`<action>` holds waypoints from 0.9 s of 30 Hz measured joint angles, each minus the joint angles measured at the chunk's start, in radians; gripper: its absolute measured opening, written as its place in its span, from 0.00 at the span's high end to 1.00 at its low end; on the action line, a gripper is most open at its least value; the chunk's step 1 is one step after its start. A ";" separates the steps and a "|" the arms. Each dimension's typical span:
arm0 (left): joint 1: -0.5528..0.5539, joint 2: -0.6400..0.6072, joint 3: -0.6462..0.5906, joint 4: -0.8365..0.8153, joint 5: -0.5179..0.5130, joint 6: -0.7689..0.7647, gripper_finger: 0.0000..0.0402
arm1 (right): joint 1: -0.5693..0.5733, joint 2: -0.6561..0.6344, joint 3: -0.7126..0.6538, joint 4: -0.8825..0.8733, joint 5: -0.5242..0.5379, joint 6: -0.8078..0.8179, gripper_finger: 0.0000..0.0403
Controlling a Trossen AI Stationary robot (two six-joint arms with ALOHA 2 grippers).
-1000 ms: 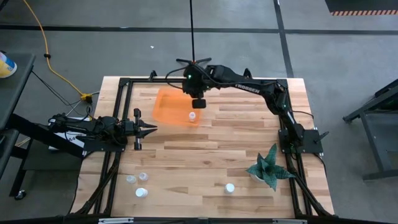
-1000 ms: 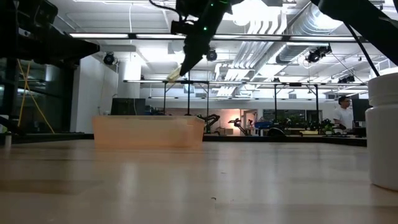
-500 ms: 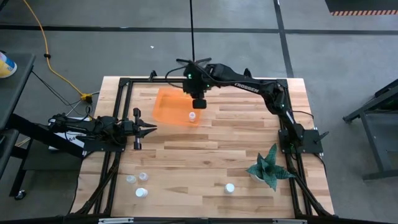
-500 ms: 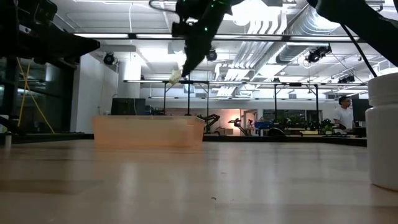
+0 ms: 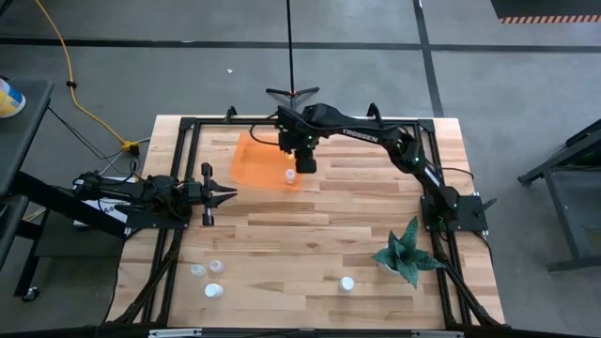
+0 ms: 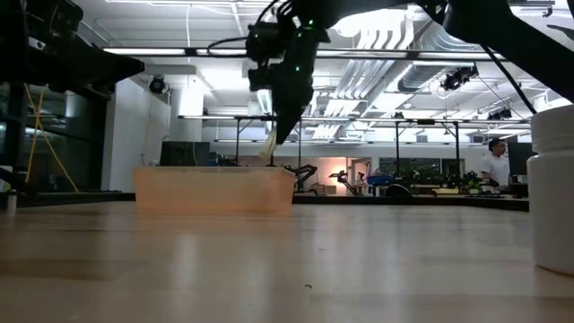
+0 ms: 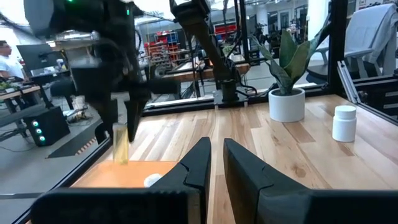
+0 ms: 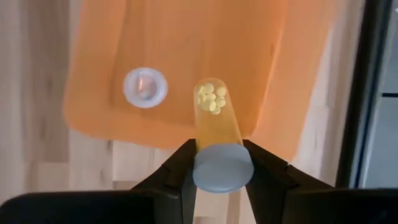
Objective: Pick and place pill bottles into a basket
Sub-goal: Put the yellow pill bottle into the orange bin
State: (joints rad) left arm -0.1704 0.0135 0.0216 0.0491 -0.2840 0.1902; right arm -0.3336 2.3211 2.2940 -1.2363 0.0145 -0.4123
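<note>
The orange basket (image 5: 258, 160) lies on the far middle of the table, with one capped pill bottle (image 5: 290, 175) standing in it near its right end; that bottle also shows in the right wrist view (image 8: 145, 86). My right gripper (image 5: 303, 163) hangs over the basket's right end, shut on a translucent pill bottle (image 8: 214, 118) with yellow pills in it. In the low view this bottle (image 6: 269, 149) hangs just above the basket's rim (image 6: 213, 170). My left gripper (image 5: 225, 194) waits at the table's left side, partly open and empty. Three bottles (image 5: 208, 275) stand at the near left and one (image 5: 346, 284) at the near middle. My right gripper pinches the bottle between its two fingers at the cap end (image 8: 222, 167). The fingers come from above, pointing down. The bottle hangs below them, cap up and bottom down, close to upright, clear of the basket (image 8: 186, 43) underneath.
A spiky green plant in a white pot (image 5: 408, 252) stands at the near right. A black frame (image 5: 188, 122) runs round the table's edge. In the low view a large white bottle (image 6: 552, 188) stands close at the right. Bare wood lies in the table's middle.
My right gripper has gone down toward the basket and a little toward the table's right and near edges, still shut on the bottle. The bottle, slanted before, now hangs closer to upright and lower, just above the basket's rim.
</note>
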 joint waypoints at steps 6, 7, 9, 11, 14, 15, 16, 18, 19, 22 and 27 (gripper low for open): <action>0.000 0.000 0.000 -0.013 0.000 0.000 0.80 | -0.003 0.036 0.000 0.006 0.020 -0.038 0.74; 0.000 0.000 0.000 -0.018 0.000 0.000 0.80 | -0.005 0.036 0.000 0.006 0.029 -0.038 0.74; 0.000 0.000 0.000 -0.023 0.000 0.000 0.80 | -0.010 0.036 0.000 -0.001 0.036 -0.038 0.74; 0.000 0.000 0.000 -0.023 0.000 0.000 0.80 | -0.015 0.036 0.000 -0.009 0.039 -0.036 0.74; 0.000 0.000 0.000 -0.023 0.000 0.000 0.80 | -0.014 0.041 0.000 -0.031 0.046 -0.036 0.73; 0.000 0.000 0.000 -0.023 0.000 0.000 0.80 | -0.013 0.043 0.000 -0.032 0.050 -0.036 0.73; 0.000 0.000 0.000 -0.023 0.000 0.000 0.80 | -0.013 0.049 0.000 -0.039 0.055 -0.036 0.73; 0.000 0.000 0.000 -0.023 0.000 0.000 0.80 | -0.012 0.059 0.000 -0.055 0.054 -0.035 0.74; 0.000 0.000 0.000 -0.023 0.000 0.000 0.80 | -0.012 0.060 0.000 -0.058 0.051 -0.035 0.74; 0.000 0.000 0.000 -0.023 0.000 0.000 0.80 | -0.011 0.059 0.000 -0.061 0.042 -0.035 0.74; 0.000 0.000 0.000 -0.024 0.000 0.000 0.80 | -0.006 0.063 0.000 -0.060 0.054 -0.036 0.73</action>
State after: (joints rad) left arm -0.1704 0.0135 0.0216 0.0253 -0.2836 0.1898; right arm -0.3400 2.3837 2.2944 -1.2967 0.0687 -0.4483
